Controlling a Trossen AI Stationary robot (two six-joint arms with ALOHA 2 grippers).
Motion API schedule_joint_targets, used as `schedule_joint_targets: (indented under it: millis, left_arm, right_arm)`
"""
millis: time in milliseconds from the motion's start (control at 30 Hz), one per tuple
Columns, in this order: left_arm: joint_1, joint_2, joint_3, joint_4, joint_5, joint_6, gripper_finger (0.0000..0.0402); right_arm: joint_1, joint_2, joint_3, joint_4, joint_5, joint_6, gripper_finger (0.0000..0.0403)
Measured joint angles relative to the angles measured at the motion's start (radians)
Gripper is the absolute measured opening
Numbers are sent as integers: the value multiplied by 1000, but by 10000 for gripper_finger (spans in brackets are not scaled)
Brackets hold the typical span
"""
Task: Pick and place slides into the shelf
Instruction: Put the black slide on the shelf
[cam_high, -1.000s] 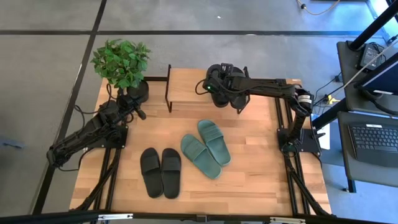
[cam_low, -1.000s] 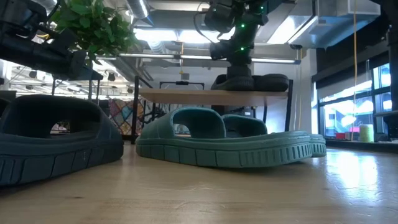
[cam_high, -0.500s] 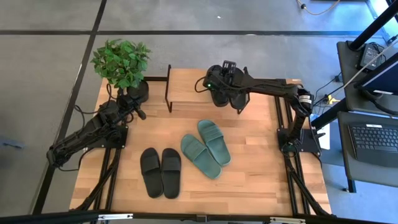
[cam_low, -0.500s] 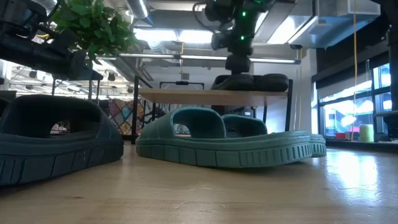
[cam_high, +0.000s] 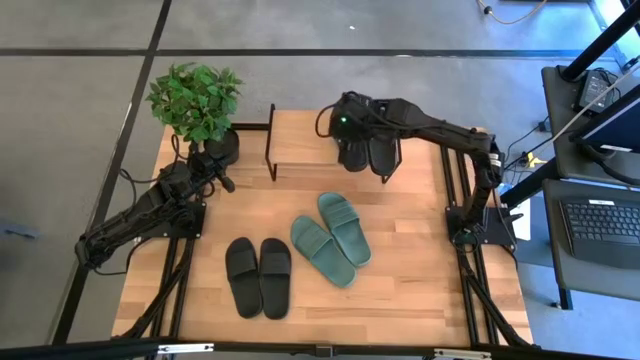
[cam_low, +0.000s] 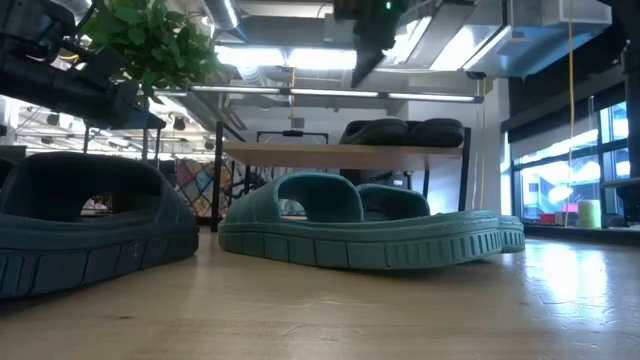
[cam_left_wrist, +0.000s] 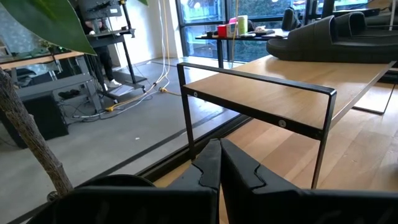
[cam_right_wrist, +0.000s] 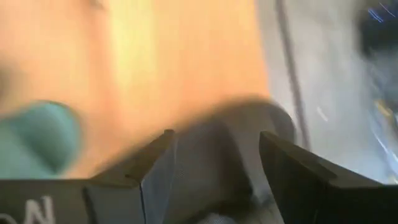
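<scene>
The shelf stands at the table's far edge, and a black pair of slides rests sole-down on its top board. My right gripper hovers open above that pair, high in the low view, touching nothing. The green pair lies on the table's middle. A second black pair lies nearer the near edge. My left gripper is shut and waits by the plant pot at the table's left far corner.
A potted plant stands on the far left corner, left of the shelf. The shelf's black frame posts rise at its ends. Bare tabletop lies right of the green pair and near the front edge.
My right gripper has risen off the black slide on the shelf's top board and drifted a little toward the far left. The black pair stays where it was on the board.
</scene>
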Motion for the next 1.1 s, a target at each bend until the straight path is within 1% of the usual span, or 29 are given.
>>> schedule_joint_targets:
  millis: [67, 100, 167, 233, 600, 700, 867, 1100]
  left_arm:
    - [0, 0, 0, 0, 0, 0, 0]
    - [0, 0, 0, 0, 0, 0, 0]
    - [0, 0, 0, 0, 0, 0, 0]
    - [0, 0, 0, 0, 0, 0, 0]
    - [0, 0, 0, 0, 0, 0, 0]
    - [0, 0, 0, 0, 0, 0, 0]
    - [0, 0, 0, 0, 0, 0, 0]
    - [0, 0, 0, 0, 0, 0, 0]
  right_arm:
    - [0, 0, 16, 29, -117, -44, 229]
    - [0, 0, 18, 48, -158, -52, 229]
    - [1, 1, 15, 107, -194, -76, 229]
    - [-3, 11, 12, 146, -196, -85, 229]
    - [-87, 158, 19, 143, -193, -79, 229]
    - [-105, 169, 19, 145, -168, -79, 229]
    - [-125, 171, 19, 154, -70, -94, 229]
    - [-143, 171, 18, 162, -63, -94, 229]
